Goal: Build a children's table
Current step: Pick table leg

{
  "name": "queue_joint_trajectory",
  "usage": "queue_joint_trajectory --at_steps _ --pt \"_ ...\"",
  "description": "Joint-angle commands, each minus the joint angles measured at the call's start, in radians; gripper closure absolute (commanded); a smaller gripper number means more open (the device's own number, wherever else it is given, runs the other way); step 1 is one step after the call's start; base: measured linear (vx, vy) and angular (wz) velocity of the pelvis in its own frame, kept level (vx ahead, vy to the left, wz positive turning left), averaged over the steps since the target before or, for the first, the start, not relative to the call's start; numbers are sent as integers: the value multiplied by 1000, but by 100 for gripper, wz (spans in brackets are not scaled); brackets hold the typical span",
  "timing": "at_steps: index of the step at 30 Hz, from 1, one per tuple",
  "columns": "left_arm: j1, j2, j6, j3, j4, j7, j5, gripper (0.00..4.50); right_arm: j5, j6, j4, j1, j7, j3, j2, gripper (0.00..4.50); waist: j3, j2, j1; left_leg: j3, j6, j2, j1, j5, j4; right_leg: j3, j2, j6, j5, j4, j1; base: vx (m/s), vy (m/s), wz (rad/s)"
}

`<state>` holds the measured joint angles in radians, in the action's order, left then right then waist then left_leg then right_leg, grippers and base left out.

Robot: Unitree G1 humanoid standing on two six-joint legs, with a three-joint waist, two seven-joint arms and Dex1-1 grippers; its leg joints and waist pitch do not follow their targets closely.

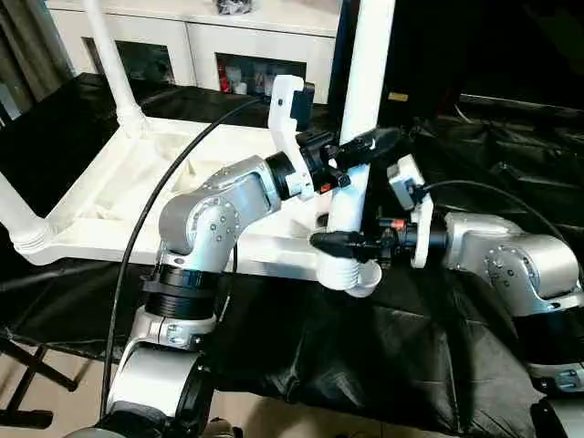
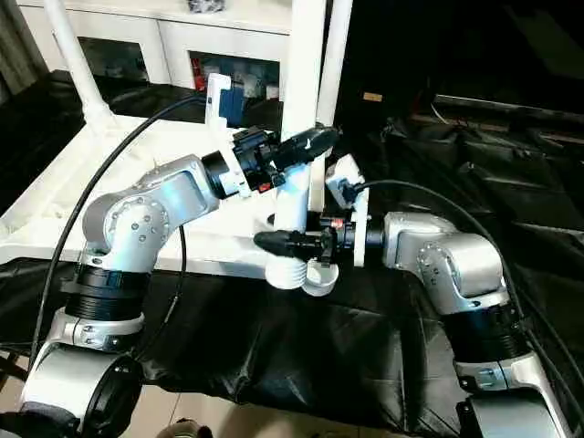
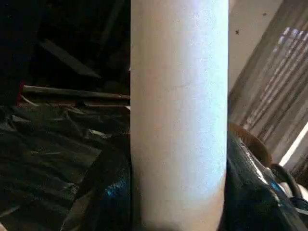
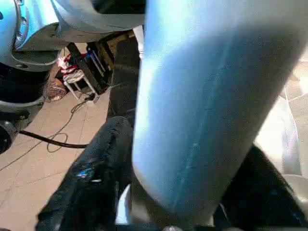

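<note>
The white tabletop (image 1: 119, 196) lies upside down on black cloth. An upright white table leg (image 1: 367, 82) stands at its near right corner. The leg's threaded end (image 1: 342, 272) sits beside the round corner socket (image 1: 370, 278), and I cannot tell whether it is seated. My left gripper (image 1: 358, 151) is shut on the leg partway up, and the leg (image 3: 178, 115) fills the space between its fingers. My right gripper (image 1: 345, 243) clasps the same leg (image 4: 202, 106) lower down, just above the threads, with a finger on each side.
Two more legs (image 1: 111, 64) (image 1: 16, 214) stand screwed into the tabletop's left corners, and another tube (image 2: 336, 55) rises behind the held leg. A white glass-door cabinet (image 1: 210, 46) stands at the back. Black cloth (image 1: 365, 365) covers the work surface. A black cable (image 1: 137, 237) loops over my left arm.
</note>
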<state>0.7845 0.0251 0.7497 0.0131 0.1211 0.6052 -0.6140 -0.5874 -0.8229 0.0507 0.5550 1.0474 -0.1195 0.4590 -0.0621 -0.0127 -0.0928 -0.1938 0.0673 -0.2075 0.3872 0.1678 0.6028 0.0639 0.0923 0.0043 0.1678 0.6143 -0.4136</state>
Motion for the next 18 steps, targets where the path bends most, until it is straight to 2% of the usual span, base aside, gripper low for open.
queue_joint_trajectory --at_steps 1,5,10,11,13,18 --pt "17 0 6 -12 -29 5 -5 266 -5 -8 -8 4 9 -4 10 209 83 -20 -5 5 -43 -13 -14 107 -55 -34 38 -205 173 -64 63 0 0 0" --pt "15 1 5 -15 -30 9 -7 266 -5 -11 -8 -1 18 -9 14 247 83 -20 -5 5 -42 -14 -14 106 -54 -34 38 -203 177 -64 63 0 0 0" --pt "14 1 8 -18 -33 2 -1 266 -4 -12 -10 -5 21 -11 13 257 83 -19 -5 5 -41 -13 -14 108 -54 -34 38 -200 182 -65 63 0 0 0" --pt "15 0 11 -18 -33 -7 2 231 -4 -12 -10 -6 21 -11 12 257 83 -20 -4 5 -41 -13 -14 107 -54 -34 37 -201 179 -65 62 0 0 0" --pt "17 -6 21 -8 -29 -11 -11 196 -4 -12 -11 -8 20 -11 12 257 84 -20 -5 5 -43 -13 -14 103 -53 -34 37 -203 173 -64 63 0 0 0" --pt "7 -17 -9 2 -61 18 -42 162 -6 -5 -13 -15 5 -4 0 258 84 -18 -5 6 -43 -13 -13 105 -54 -33 38 -212 163 -63 64 0 0 0"
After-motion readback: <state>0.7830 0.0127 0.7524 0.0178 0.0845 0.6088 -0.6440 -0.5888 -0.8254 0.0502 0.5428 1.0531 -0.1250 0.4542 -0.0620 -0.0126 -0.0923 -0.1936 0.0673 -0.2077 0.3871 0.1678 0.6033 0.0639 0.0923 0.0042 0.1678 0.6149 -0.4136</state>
